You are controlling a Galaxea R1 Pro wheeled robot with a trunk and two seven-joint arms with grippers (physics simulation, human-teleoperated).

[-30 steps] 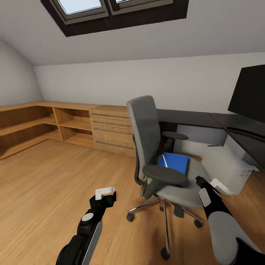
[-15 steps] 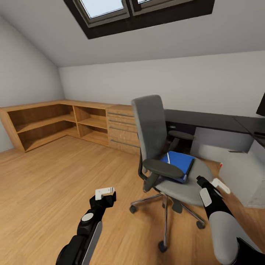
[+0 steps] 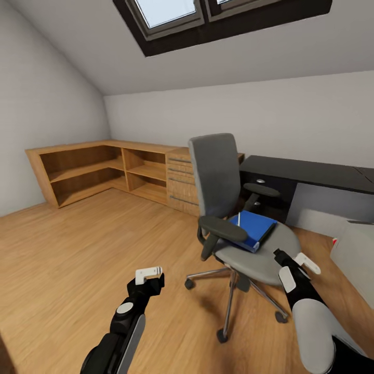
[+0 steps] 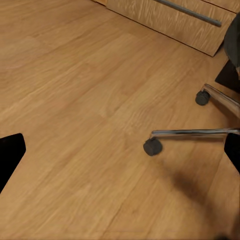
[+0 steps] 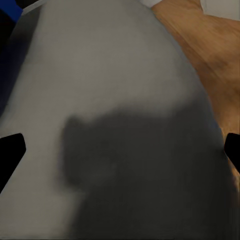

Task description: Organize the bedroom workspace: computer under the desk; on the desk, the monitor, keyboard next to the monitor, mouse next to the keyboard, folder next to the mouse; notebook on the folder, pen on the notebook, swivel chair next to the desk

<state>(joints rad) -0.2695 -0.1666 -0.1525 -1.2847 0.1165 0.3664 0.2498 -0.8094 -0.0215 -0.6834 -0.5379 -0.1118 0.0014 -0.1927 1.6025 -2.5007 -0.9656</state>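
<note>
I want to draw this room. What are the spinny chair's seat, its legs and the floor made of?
The swivel chair seat looks like soft matte grey fabric, with no shine, though this is a render. Its five-star base looks like polished chrome metal, bright and reflective, on dark castors that are probably plastic. The floor looks like warm, smooth wooden planks, with visible grain lines and seams.

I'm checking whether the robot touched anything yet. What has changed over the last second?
Only the view: the camera swung left, so the monitor slid out of frame and more shelving came in. The swivel chair stands as before, the blue folder still on its seat. Both pincers, left and right, stay open and empty.
</note>
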